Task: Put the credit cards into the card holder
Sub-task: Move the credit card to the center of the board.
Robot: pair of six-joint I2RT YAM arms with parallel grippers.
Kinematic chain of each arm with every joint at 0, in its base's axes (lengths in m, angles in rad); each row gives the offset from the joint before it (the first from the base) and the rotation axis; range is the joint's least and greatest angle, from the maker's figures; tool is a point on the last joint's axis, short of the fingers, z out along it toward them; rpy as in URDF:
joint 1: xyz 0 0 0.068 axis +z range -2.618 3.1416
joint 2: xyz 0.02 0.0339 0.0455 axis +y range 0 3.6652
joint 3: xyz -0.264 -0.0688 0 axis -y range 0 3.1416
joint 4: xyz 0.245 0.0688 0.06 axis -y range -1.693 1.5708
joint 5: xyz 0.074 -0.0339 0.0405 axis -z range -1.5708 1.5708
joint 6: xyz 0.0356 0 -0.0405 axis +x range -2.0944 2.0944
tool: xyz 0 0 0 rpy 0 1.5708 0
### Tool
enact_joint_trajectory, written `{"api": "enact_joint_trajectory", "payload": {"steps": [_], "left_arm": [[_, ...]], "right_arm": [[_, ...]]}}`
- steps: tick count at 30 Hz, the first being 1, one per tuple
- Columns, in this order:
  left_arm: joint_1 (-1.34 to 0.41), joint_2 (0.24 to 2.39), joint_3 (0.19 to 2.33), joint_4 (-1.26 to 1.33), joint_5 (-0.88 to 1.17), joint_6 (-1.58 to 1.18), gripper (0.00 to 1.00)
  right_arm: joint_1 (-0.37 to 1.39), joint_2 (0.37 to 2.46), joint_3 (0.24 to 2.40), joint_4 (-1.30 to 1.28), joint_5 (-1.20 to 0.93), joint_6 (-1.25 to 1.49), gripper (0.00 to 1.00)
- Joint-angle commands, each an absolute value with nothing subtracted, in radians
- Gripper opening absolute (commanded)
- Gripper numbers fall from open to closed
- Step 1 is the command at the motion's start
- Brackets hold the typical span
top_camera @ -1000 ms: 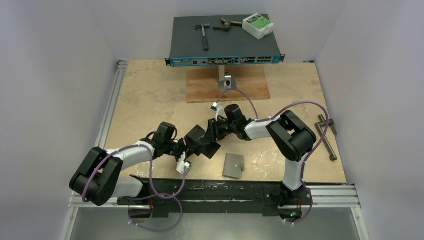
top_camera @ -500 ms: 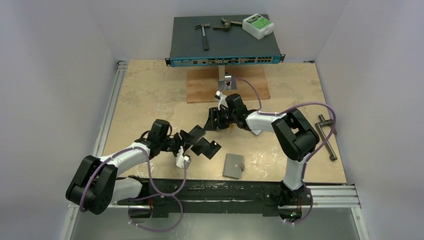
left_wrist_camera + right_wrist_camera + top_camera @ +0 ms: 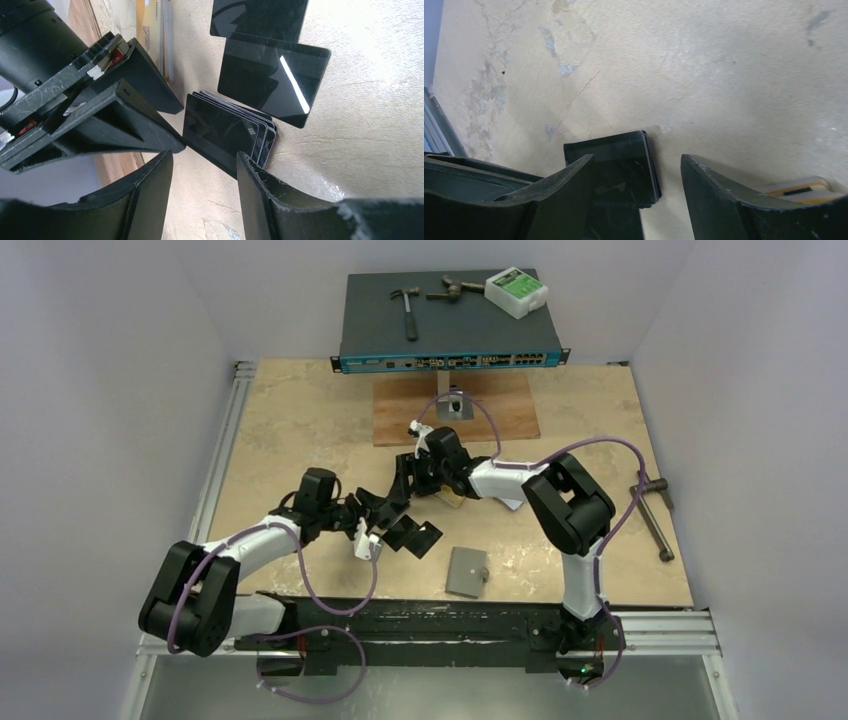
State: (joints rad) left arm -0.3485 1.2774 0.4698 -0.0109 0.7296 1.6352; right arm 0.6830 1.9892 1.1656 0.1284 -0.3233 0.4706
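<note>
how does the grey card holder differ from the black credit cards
The grey card holder lies as one flat rectangle; the black credit cards are separate, some in a stack and two loose. The grey card holder sits nearer the front edge; the black credit cards lie farther back. Both rest on the table.

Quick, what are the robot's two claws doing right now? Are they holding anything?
Left gripper: open, holding nothing.
Right gripper: open, holding nothing.
</note>
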Motion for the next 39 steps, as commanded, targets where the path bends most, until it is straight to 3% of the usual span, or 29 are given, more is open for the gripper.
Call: {"api": "enact_joint_trajectory", "payload": {"steps": [1,39], "left_arm": [[-0.342,1.298,0.488,0.005,0.793,1.656,0.49],[-0.344,1.395,0.545,-0.016,0.785,1.697,0.5]], "right_arm": [[0.699,2.016,1.175,0.148,-0.318,0.489,0.63],[0.709,1.958,0.98,0.302,-0.44,0.597,0.51]]}}
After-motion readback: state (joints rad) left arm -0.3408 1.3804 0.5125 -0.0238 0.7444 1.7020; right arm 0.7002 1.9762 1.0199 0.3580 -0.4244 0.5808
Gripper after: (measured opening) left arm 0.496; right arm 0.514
